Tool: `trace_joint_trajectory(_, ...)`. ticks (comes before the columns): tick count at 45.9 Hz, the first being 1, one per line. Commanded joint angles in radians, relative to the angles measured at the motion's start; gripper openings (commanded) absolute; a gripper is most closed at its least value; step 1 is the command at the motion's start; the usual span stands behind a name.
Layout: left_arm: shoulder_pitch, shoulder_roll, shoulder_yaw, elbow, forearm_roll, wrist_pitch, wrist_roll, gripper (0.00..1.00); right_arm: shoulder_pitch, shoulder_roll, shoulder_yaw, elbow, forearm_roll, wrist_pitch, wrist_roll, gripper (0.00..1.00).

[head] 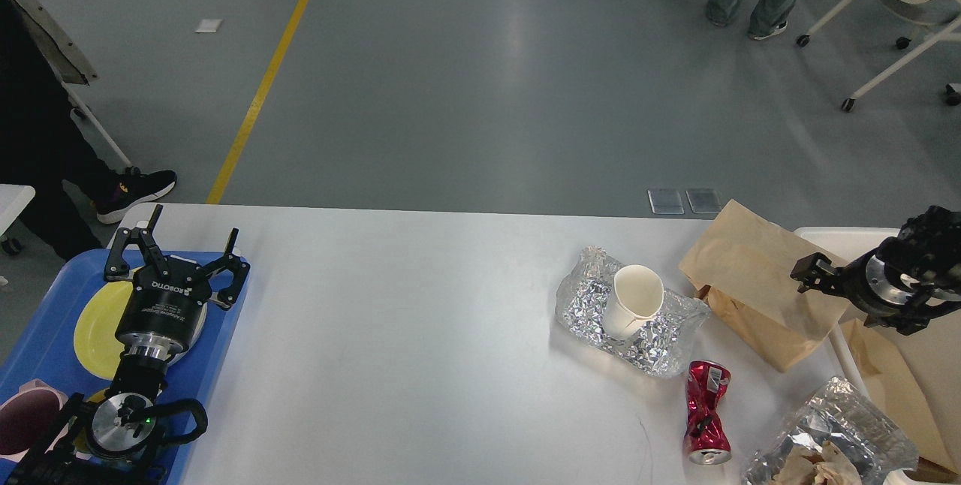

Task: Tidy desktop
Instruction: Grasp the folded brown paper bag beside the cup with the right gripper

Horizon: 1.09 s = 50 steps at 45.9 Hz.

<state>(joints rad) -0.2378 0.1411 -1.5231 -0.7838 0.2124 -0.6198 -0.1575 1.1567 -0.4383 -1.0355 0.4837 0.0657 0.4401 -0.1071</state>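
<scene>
The white desktop (420, 335) fills the lower view. On its right part lie a crumpled foil sheet (593, 312) with a white paper cup (634, 301) on it, a crushed red can (706, 414), a brown paper bag (758, 282) and a foil wrap with crumpled paper (826, 447). My left gripper (188, 241) is open and empty above the blue tray. My right gripper (814, 271) hangs low at the bag's right edge, over the bin rim; it is dark and its fingers cannot be told apart.
A blue tray (218, 350) at the left edge holds a yellow plate (94, 331) and a dark maroon bowl (22, 425). A cream-white bin (923, 365) at the right holds brown paper (893, 380). People's legs and a wheeled chair stand beyond the table.
</scene>
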Motion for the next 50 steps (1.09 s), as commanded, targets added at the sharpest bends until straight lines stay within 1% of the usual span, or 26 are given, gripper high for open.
trace_joint_trajectory(1, 0.000, 0.000, 0.000, 0.000, 0.001, 0.000, -0.001, 0.96, -0.061, 0.000, 0.129, -0.040, 0.006, 0.002, 0.000, 1.00)
trace_joint_trajectory(7, 0.000, 0.000, 0.000, 0.000, -0.001, 0.000, -0.001, 0.96, -0.104, 0.000, 0.224, -0.050, 0.006, -0.007, -0.002, 1.00)
trace_joint_trajectory(18, 0.000, 0.000, 0.000, 0.000, -0.001, 0.000, -0.001, 0.96, -0.150, 0.038, 0.232, -0.065, 0.006, -0.081, -0.002, 1.00)
trace_joint_trajectory(22, 0.000, 0.000, 0.000, 0.000, -0.001, 0.000, -0.001, 0.96, -0.167, 0.049, 0.230, -0.062, 0.006, -0.122, -0.005, 1.00)
trace_joint_trajectory(23, 0.000, 0.000, 0.000, 0.000, -0.001, 0.000, -0.001, 0.96, -0.170, 0.053, 0.229, -0.059, 0.005, -0.135, -0.005, 0.96)
trace_joint_trajectory(24, 0.000, 0.000, 0.000, 0.000, -0.001, 0.000, -0.001, 0.96, -0.173, 0.058, 0.229, -0.054, 0.005, -0.148, -0.005, 0.90)
trace_joint_trajectory(25, 0.000, 0.000, 0.000, 0.000, -0.001, 0.000, -0.001, 0.96, -0.176, 0.065, 0.229, -0.051, 0.003, -0.158, -0.006, 0.82)
trace_joint_trajectory(28, 0.000, 0.000, 0.000, 0.000, 0.001, 0.000, -0.001, 0.96, -0.170, 0.075, 0.229, -0.030, 0.002, -0.159, -0.009, 0.48)
trace_joint_trajectory(29, 0.000, 0.000, 0.000, 0.000, -0.001, 0.000, 0.001, 0.96, -0.166, 0.075, 0.229, -0.018, -0.001, -0.159, -0.011, 0.40)
trace_joint_trajectory(31, 0.000, 0.000, 0.000, 0.000, -0.001, 0.000, -0.001, 0.96, -0.161, 0.073, 0.226, -0.002, -0.006, -0.161, -0.014, 0.29)
trace_joint_trajectory(35, 0.000, 0.000, 0.000, 0.000, 0.001, 0.000, 0.001, 0.96, -0.161, 0.073, 0.224, -0.001, -0.004, -0.172, -0.023, 0.00)
trace_joint_trajectory(39, 0.000, 0.000, 0.000, 0.000, 0.001, 0.000, -0.001, 0.96, -0.163, 0.070, 0.227, -0.007, 0.006, -0.178, -0.032, 0.00)
trace_joint_trajectory(50, 0.000, 0.000, 0.000, 0.000, -0.001, 0.000, -0.001, 0.96, -0.146, 0.061, 0.229, 0.001, 0.006, -0.187, -0.036, 0.00)
